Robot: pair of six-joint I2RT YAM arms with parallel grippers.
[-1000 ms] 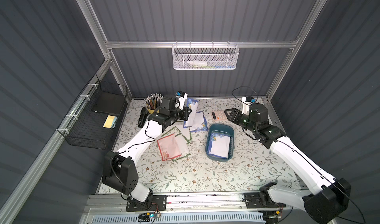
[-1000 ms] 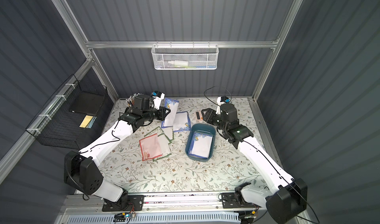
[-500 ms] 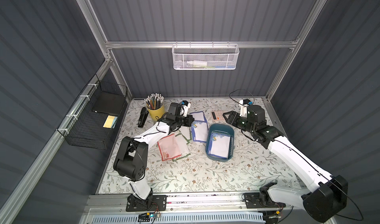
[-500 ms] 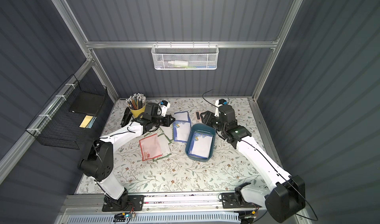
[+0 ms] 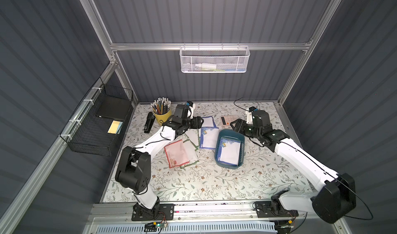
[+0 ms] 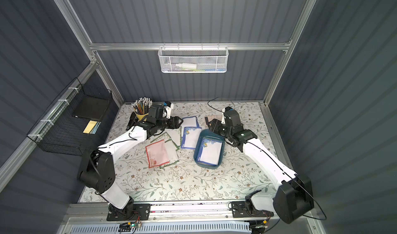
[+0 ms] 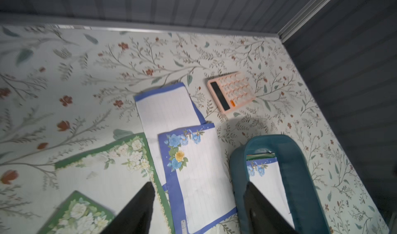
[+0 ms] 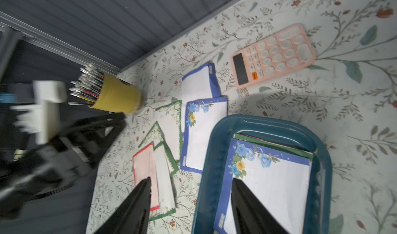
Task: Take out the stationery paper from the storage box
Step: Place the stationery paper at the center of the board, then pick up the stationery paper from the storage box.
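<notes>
My left pincer (image 7: 197, 185) is spread wide, with nothing between its fingers (image 7: 137, 207). In both top views it hangs over the loose sheets lying left of the box (image 5: 198, 123) (image 6: 179, 122). My right pincer (image 8: 191, 180) is also spread and holds nothing. It sits at the far end of the box (image 5: 227, 165), near the pink calculator (image 5: 228, 121). I cannot tell how high it stands above the rim.

The box is a shallow dark teal tray resting flat on the flowered tablecloth (image 5: 214, 185). A stack of paper (image 5: 229, 152) lies inside it. The top sheet is white with a blue border and blue and yellow flowers in one corner (image 8: 277, 179). Green edges of other sheets show under it at the far end.

Several sheets are already out on the cloth:
- A blue-flower sheet (image 5: 208, 138) lies just beside the box's left wall.
- It overlaps the near end of a second blue-bordered sheet (image 5: 208, 121), which lies farther back.
- Left of those, green-bordered sheets (image 7: 103, 172) overlap one another.
- A red-bordered sheet (image 5: 176, 153) lies on top of them at the near end.

Near the back left of the table stands a yellow cup (image 5: 163, 114) full of pencils. A black stapler (image 5: 149, 122) lies beside it.
</notes>
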